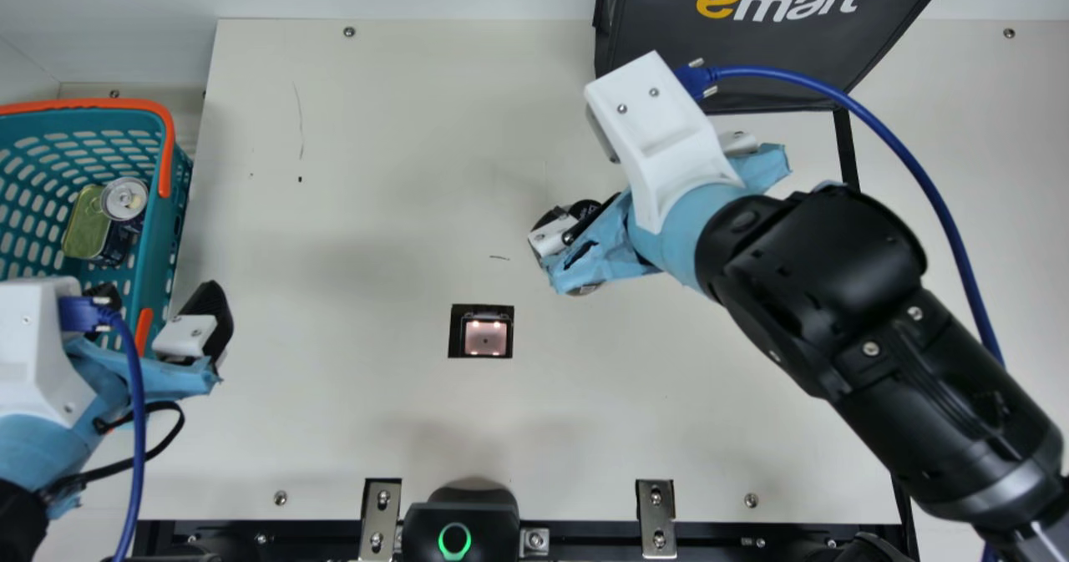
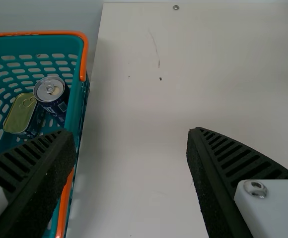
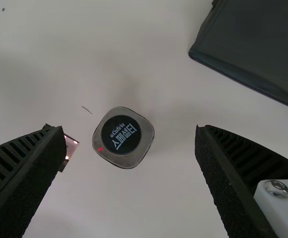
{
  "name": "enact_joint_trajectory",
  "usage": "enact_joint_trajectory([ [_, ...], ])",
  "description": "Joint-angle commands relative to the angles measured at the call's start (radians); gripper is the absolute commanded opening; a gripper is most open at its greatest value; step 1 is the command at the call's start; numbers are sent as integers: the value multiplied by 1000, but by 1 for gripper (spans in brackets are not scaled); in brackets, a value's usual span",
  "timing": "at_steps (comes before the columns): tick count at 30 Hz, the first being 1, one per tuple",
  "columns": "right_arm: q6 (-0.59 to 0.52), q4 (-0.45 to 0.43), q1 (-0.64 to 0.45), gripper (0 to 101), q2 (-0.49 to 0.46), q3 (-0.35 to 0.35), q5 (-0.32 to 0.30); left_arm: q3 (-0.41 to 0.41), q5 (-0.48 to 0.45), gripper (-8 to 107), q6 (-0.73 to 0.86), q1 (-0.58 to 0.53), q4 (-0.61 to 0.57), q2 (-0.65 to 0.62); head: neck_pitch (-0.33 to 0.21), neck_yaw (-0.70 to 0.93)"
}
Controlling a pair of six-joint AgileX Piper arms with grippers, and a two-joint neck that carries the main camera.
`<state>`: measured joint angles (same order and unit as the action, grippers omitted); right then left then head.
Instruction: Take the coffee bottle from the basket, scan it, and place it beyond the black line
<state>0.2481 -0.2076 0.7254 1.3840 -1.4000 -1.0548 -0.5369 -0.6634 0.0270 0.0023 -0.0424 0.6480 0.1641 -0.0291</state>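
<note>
Laboratory workstation arranged as a mock shop checkout, identifiable by shopping basket with canned goods, table-set scanner and dark carrier bag, alongside robot arm and bolted metal brackets.

At the left sit a dark blue drink can with a silver top and, just beside it on its left, a tin with a green-gold ring-pull lid. A dark grey bag with lettering stands at the far right. The cream bench bears a thin scratch far left, a dark speck near its lower end, and a short pen-like mark around the middle.
</note>
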Motion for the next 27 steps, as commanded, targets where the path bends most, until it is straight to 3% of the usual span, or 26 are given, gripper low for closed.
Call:
enact_joint_trajectory([
  [1,6,-6,5,91,4,6,2,0,0,90,0,0,0,0,-26,2],
  [27,136,-65,45,91,92,73,62,0,0,90,0,0,0,0,-26,2],
])
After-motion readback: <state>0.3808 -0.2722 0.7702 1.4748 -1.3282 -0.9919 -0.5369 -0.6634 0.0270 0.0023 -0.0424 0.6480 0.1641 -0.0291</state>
